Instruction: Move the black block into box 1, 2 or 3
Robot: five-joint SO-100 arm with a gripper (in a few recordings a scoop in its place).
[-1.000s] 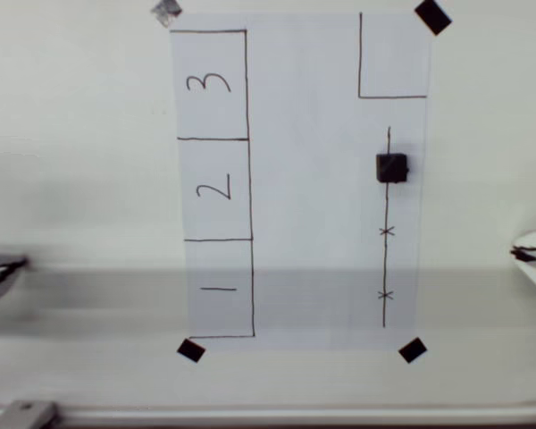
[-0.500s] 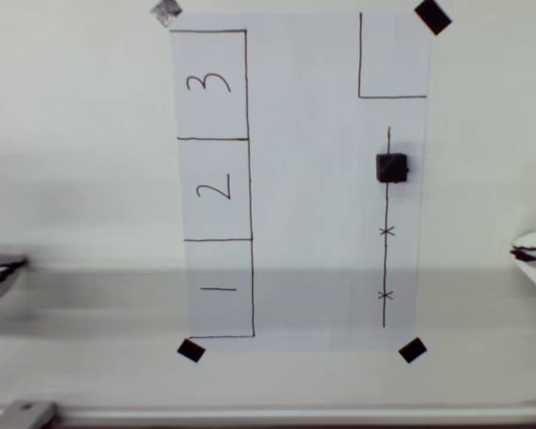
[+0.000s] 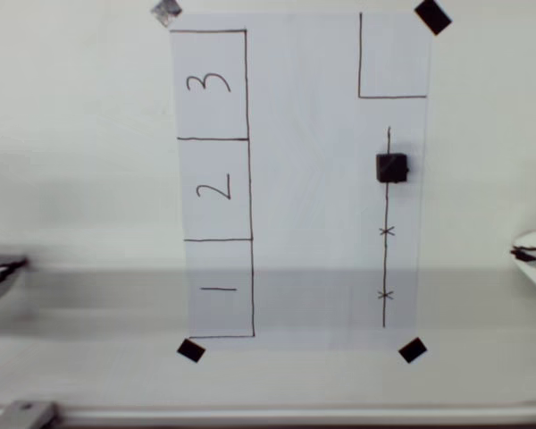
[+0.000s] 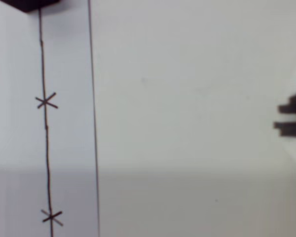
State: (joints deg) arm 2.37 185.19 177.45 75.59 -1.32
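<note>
Black block [image 3: 392,167] sits on pen line [image 3: 387,259], w/ box 3 [image 3: 212,85] well apart.

Small matte black block [image 4: 27,4] sits atop the pen-drawn line [image 4: 44,133]; two crosses [image 4: 46,101] mark the line below it.

— What's on the table [image 3: 80,134]?
— A white paper [image 3: 313,197], held by black tape [image 3: 190,349] at three corners; the top-left piece [image 3: 166,11] looks grey.
— Any drawing?
— Boxes 1 [image 3: 220,289], 2 and 3 stacked down the left edge, and an unnumbered box [image 3: 393,58] at top right.
— And below that?
— A long pen line [image 3: 386,268] with two crosses [image 3: 386,231]; the wrist view shows the line [image 4: 45,148] and crosses [image 4: 46,101] beside the paper's edge [image 4: 92,123].
</note>
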